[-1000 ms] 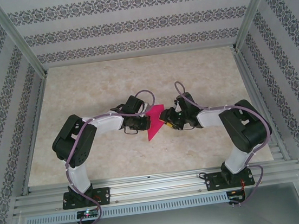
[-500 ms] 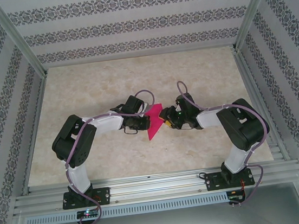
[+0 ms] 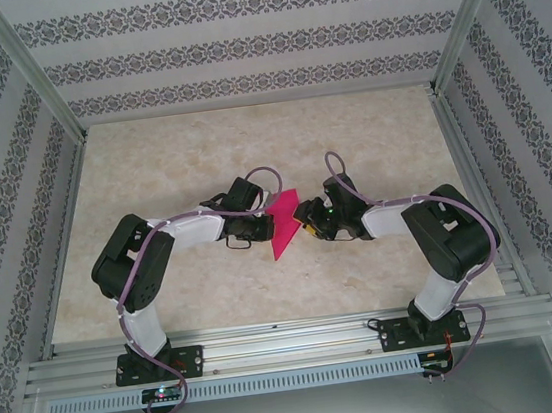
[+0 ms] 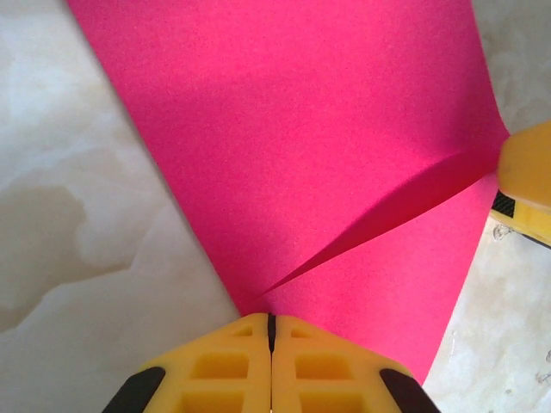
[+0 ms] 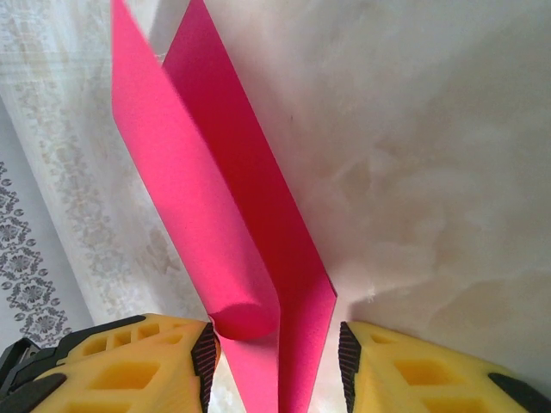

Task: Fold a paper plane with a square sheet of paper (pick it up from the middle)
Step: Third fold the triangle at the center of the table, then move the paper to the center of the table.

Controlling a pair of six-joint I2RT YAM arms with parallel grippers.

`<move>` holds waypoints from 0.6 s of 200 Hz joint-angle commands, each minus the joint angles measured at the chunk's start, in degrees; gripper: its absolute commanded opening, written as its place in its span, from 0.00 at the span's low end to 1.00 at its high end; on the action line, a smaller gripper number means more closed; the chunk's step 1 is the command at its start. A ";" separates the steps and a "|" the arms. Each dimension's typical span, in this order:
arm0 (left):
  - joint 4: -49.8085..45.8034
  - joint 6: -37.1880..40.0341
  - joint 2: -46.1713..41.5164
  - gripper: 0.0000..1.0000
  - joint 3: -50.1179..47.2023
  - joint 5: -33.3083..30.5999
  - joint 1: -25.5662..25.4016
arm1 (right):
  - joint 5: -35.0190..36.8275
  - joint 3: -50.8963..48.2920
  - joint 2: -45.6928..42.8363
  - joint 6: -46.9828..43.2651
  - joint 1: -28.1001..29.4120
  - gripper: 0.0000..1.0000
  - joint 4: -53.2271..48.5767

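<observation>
The square sheet of paper (image 3: 283, 223) is magenta-pink and lies on the table between the two arms, bent over into a loose fold. My left gripper (image 3: 264, 227) is shut on its left edge. In the left wrist view the yellow jaws (image 4: 271, 323) meet on the paper (image 4: 327, 155) just where a crease starts. My right gripper (image 3: 306, 219) is at the sheet's right side. In the right wrist view it (image 5: 275, 353) is open, and the curled fold of paper (image 5: 215, 224) passes between its fingers, against the left pad (image 5: 205, 354).
The marble-patterned tabletop (image 3: 179, 158) lies below the paper. Patterned walls and aluminium frame posts (image 3: 35, 90) close in the back and sides. The arms' bases sit on the rail (image 3: 293, 345) at the near edge. A yellow finger of the right gripper (image 4: 527, 181) shows beside the paper.
The left arm's elbow has shifted slightly left. The right gripper has edged a little toward the paper. The sheet stays pinched in the left gripper.
</observation>
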 commanded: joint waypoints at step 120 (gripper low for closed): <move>-2.17 0.13 -2.20 0.09 0.53 0.33 0.75 | -3.44 1.91 0.74 -3.57 1.55 0.42 4.89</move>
